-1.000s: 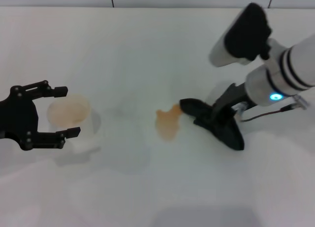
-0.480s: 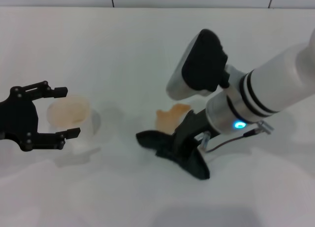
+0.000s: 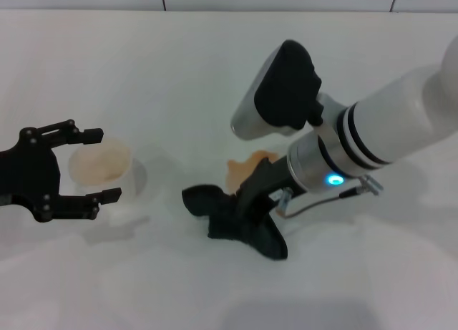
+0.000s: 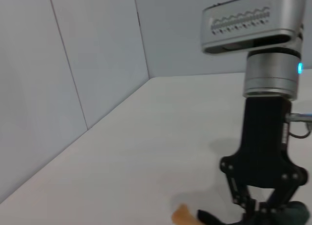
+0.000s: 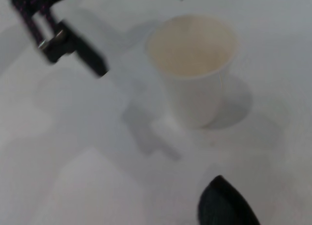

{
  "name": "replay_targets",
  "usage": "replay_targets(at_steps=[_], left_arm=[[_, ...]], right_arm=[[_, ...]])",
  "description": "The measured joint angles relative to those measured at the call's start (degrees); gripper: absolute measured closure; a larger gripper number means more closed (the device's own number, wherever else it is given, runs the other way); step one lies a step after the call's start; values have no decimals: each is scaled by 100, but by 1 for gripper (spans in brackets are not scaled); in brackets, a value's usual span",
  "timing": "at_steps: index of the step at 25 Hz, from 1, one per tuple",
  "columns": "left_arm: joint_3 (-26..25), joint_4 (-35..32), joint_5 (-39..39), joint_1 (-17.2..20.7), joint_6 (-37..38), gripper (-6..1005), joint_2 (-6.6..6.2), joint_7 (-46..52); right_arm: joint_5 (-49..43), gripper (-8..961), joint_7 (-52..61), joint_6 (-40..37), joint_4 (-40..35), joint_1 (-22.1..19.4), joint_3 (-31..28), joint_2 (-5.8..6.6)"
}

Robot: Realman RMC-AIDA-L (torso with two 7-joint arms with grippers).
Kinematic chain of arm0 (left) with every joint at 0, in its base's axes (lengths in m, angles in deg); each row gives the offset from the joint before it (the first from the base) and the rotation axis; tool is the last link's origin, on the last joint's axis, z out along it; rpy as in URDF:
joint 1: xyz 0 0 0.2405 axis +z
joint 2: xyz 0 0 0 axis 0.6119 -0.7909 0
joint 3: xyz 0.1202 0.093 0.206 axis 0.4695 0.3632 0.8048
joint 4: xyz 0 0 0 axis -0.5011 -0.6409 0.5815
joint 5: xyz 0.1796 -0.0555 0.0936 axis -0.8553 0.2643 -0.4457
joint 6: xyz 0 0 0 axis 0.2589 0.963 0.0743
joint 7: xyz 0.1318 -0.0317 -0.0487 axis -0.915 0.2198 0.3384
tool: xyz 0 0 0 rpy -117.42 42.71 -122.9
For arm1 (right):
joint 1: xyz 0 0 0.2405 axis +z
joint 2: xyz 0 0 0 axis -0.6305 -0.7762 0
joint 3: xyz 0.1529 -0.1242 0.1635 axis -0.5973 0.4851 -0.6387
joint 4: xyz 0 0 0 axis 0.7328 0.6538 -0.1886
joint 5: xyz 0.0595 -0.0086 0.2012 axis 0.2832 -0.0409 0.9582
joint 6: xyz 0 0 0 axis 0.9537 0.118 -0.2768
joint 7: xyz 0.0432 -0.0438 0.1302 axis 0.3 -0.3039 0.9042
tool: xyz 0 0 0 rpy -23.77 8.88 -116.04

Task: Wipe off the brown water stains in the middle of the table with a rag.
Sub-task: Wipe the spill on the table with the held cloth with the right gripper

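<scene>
Black rag pinched in right gripper, dragged flat on white table at centre, over near-left part of brown water stains. Best pressed evenly, swept back right across the remainder. Left gripper spread above cup, far left, idle.

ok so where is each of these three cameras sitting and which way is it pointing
Head view: high on the robot, looking down at the table; shows both arms, the left gripper open above the cup, and the right gripper pressing the rag beside the brown water stains.
Left wrist view: low, facing across the table at the right gripper.
Right wrist view: facing the cup, with left gripper fingers.
All three share the rag.
</scene>
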Motion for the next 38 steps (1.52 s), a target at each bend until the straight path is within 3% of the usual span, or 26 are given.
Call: replay_targets(at_steps=[19, 25, 32, 38], left_arm=[[-6, 10, 9, 14, -12, 106, 73, 27], [-10, 30, -8, 13, -21, 106, 81, 35], [-7, 35, -30, 14, -41, 105, 82, 35], [-5, 9, -8, 14, -59, 105, 90, 36]], right_arm=[[-653, 862, -4, 609, 1060, 597, -848, 25], [-676, 862, -48, 745, 1238, 541, -1115, 58], [-631, 863, -24, 661, 1093, 366, -859, 18], [-596, 863, 285, 509, 388, -33, -332, 0]])
